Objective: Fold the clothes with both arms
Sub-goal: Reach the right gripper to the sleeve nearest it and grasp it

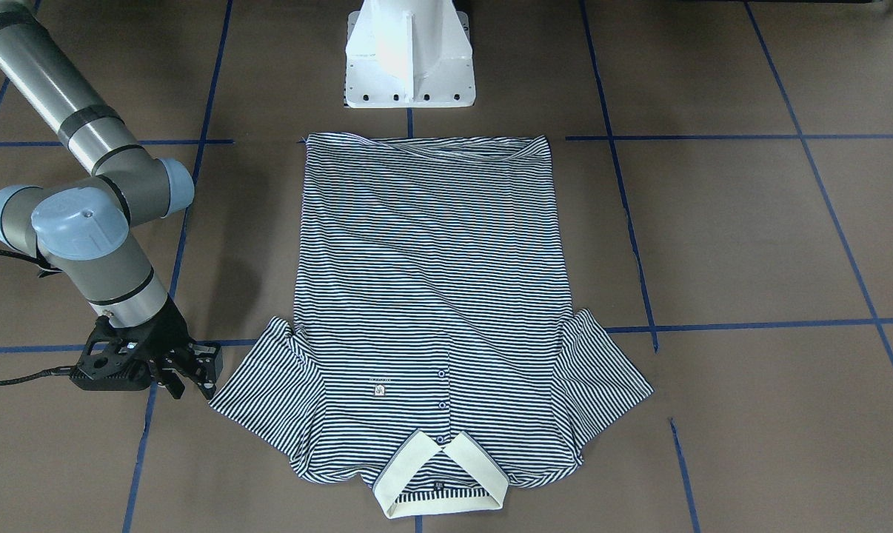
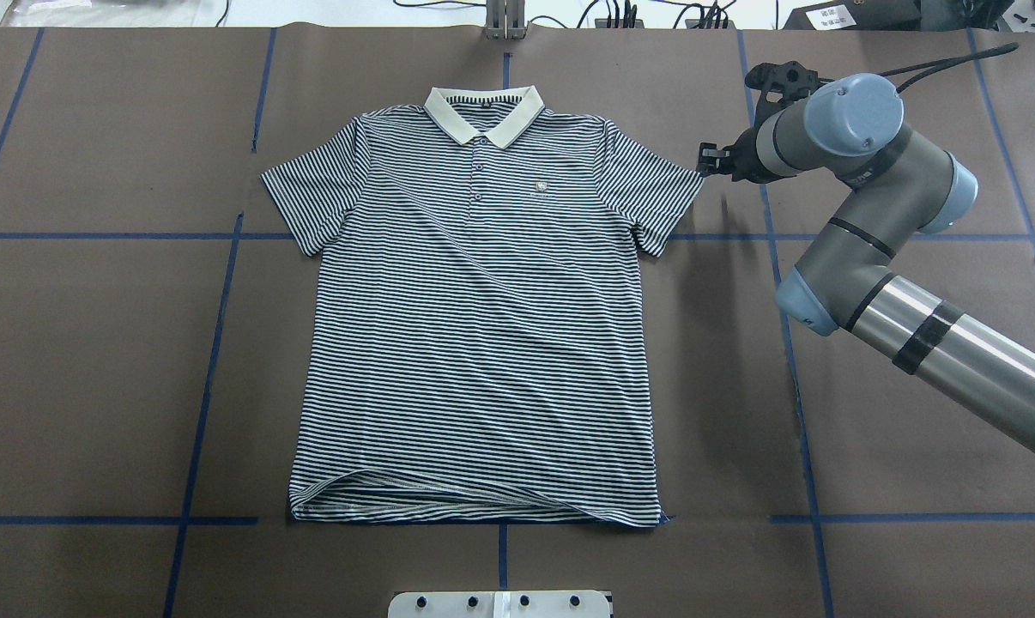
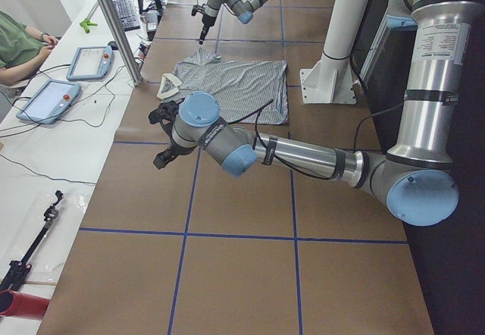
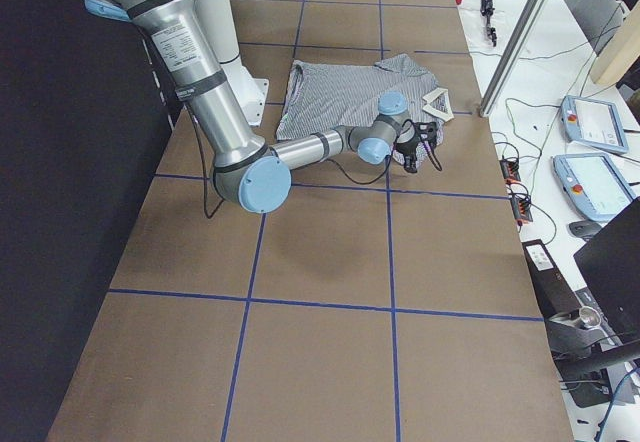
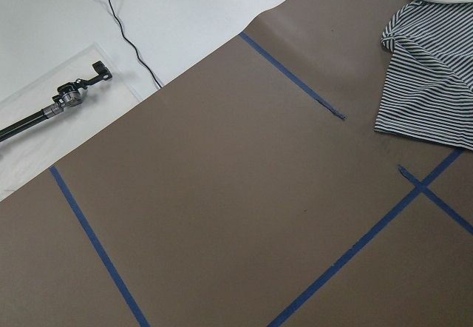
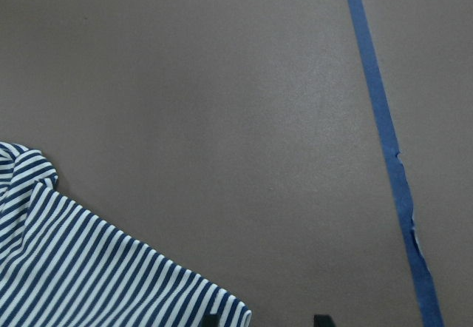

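A brown paper-covered table [image 2: 97,369] ruled with blue tape lines carries the polo shirt [image 2: 483,343]. It lies flat and face up in the middle, with its cream collar [image 2: 483,116] on the far side from the robot and its hem toward the white pedestal base [image 1: 409,55]. Both sleeves are spread out.

The right arm [image 2: 912,318] comes in low over the table and bends back at its blue-capped joints, so its wrist turns toward the shirt. The right gripper [image 1: 195,389] points down, just beside the tip of the sleeve [image 1: 269,385] on the robot's right. In the right wrist view its jaws are spread, with the striped sleeve corner lying by them and nothing pinched.

The left arm [image 3: 303,153] shows only in the exterior left view. Its upper tube stands upright, its elbow is low, and its forearm stretches out above bare table. The left gripper [image 3: 161,158] hangs well apart from the shirt, and I cannot tell how its jaws stand.

A white label [image 3: 442,43] on the left arm's upright tube carries print too small to read. The marking on the small chest patch [image 2: 541,186] is also too small to read.
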